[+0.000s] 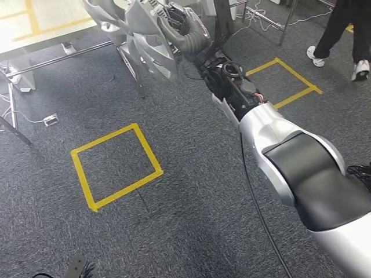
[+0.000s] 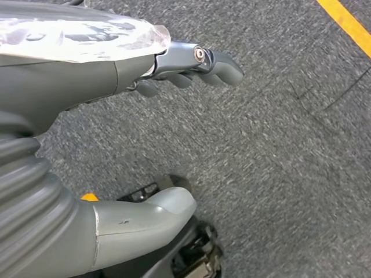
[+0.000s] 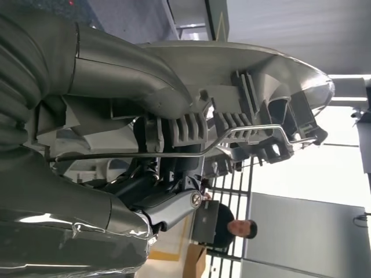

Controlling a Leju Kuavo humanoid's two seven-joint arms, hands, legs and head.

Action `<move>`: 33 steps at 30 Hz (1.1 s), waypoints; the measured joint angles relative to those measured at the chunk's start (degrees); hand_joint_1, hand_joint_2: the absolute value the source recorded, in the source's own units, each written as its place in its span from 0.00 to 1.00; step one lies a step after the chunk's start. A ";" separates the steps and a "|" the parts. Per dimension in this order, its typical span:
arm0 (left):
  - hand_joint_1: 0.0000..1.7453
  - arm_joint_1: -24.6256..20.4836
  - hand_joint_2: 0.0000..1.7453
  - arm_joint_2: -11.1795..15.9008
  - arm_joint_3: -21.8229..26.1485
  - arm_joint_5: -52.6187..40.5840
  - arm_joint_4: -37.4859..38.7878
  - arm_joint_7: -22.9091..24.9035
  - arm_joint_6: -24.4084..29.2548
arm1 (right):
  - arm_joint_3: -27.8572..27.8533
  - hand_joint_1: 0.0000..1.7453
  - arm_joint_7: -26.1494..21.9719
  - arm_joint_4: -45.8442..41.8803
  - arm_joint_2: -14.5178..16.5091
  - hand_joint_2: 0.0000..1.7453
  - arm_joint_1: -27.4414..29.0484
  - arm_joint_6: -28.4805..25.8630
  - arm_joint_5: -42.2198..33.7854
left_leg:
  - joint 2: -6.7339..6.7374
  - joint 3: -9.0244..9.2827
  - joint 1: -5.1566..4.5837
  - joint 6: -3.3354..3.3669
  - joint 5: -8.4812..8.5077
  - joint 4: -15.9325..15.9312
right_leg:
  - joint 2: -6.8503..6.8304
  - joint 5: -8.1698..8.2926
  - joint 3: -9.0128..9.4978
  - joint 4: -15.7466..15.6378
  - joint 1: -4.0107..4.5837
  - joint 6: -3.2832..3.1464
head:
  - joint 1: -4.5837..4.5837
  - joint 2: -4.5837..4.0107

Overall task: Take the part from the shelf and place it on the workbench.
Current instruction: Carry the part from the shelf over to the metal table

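Left hand: one, seen from its wrist camera, the left hand [image 2: 131, 133] hangs over the grey carpet [image 2: 284, 174], thumb and fingers [image 2: 218, 66] apart and nothing between them.
Floor marks: two yellow tape squares on the carpet, one [image 1: 115, 166] left of centre, one [image 1: 284, 83] farther right, beyond the raised arm.
Table legs: a metal table frame [image 1: 61, 58] stands at the upper left, with one small white box [image 1: 50, 120] and its cable on the floor beside it.
Part: one silver-grey moulded part [image 1: 148, 37], ribbed on its underside with a thin wire rod across it [image 3: 227, 110], carried high above the carpet at top centre.
Right hand: one, the right hand [image 3: 100, 174] grips the part from beneath, thumb and fingers clamped on its ribbed side; the silver right arm [image 1: 297, 168] stretches up to it.
People: one person's dark trousers and two white shoes [image 1: 337, 61] at the upper right.
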 joint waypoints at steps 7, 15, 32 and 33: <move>0.00 -0.21 1.00 0.27 0.00 0.00 0.00 0.30 0.00 | -0.01 1.00 -0.03 -0.30 0.33 1.00 -0.21 0.19 0.05 | 0.42 7.51 -0.55 1.62 6.31 -16.21 | -0.25 -0.25 0.35 -0.59 -0.02 2.00 | -0.13 0.00; 0.00 -0.19 1.00 0.30 0.00 -0.09 0.00 0.57 0.00 | 0.01 1.00 0.02 -0.42 0.35 1.00 -0.05 0.34 0.07 | -0.56 8.22 -1.21 4.02 6.36 -16.83 | -0.31 -7.48 -7.92 16.97 0.82 1.82 | 1.17 0.00; 0.00 0.39 1.00 0.96 0.00 -0.07 0.00 0.66 0.20 | 0.14 1.00 0.45 -1.08 1.79 1.00 0.04 0.82 0.27 | -0.23 -1.07 -0.04 -0.27 -1.36 1.44 | -0.29 1.11 0.57 -2.02 0.34 -1.04 | 0.26 0.00; 0.00 0.40 1.00 0.96 0.00 -0.07 0.00 0.66 0.20 | 0.14 1.00 0.45 -1.08 1.79 1.00 0.04 0.83 0.27 | -0.22 -1.11 -0.02 -0.29 -1.34 1.48 | -0.29 1.11 0.57 -2.02 0.34 -1.03 | 0.25 0.00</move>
